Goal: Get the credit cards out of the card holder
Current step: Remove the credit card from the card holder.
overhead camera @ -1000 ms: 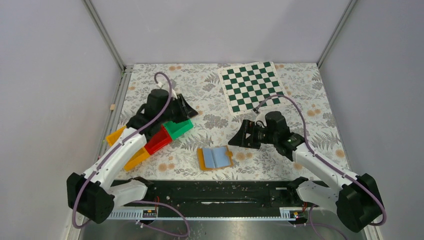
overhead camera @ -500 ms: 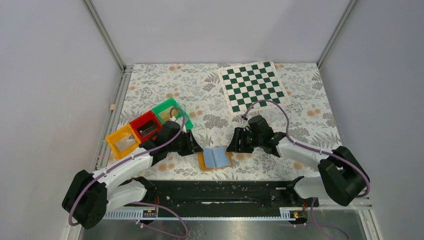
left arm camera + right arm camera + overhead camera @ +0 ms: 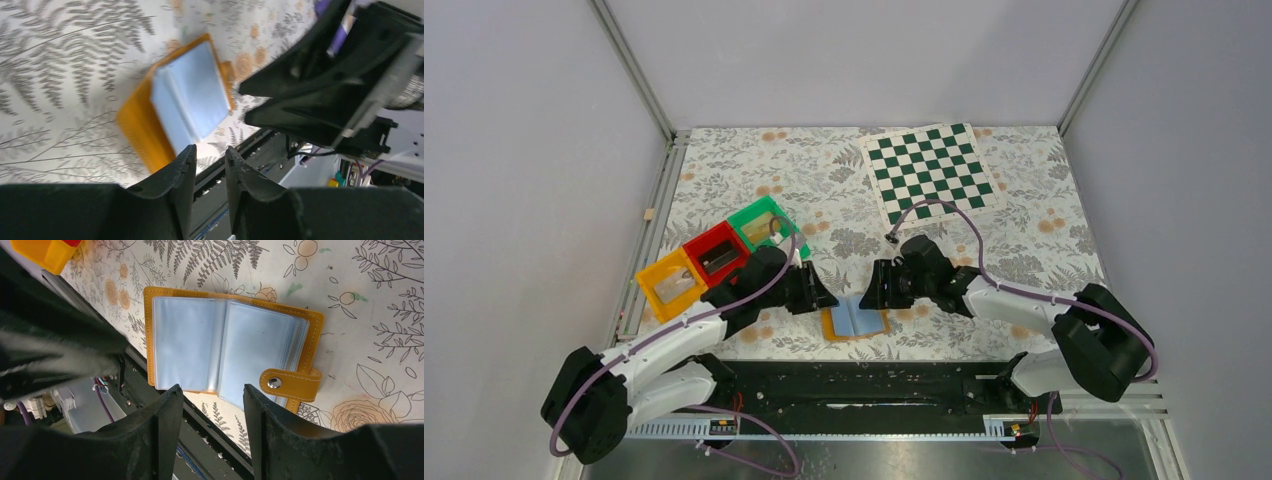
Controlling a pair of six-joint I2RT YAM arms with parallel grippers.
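The card holder lies open and flat near the table's front edge. It is orange with pale-blue clear sleeves and a snap strap on its right side. No credit cards can be made out in the sleeves. My left gripper hovers just left of the holder, jaws a narrow gap apart and empty. From the right, my right gripper leans over the holder's far right corner. It is open and empty. The two grippers nearly face each other across the card holder.
An orange bin, a red bin and a green bin stand in a diagonal row at the left. A green-and-white chessboard lies at the back right. The black base rail runs just in front of the holder.
Both arms have swung in toward the card holder. The left arm came off the bins, which now show almost fully. The right gripper's jaws have narrowed.
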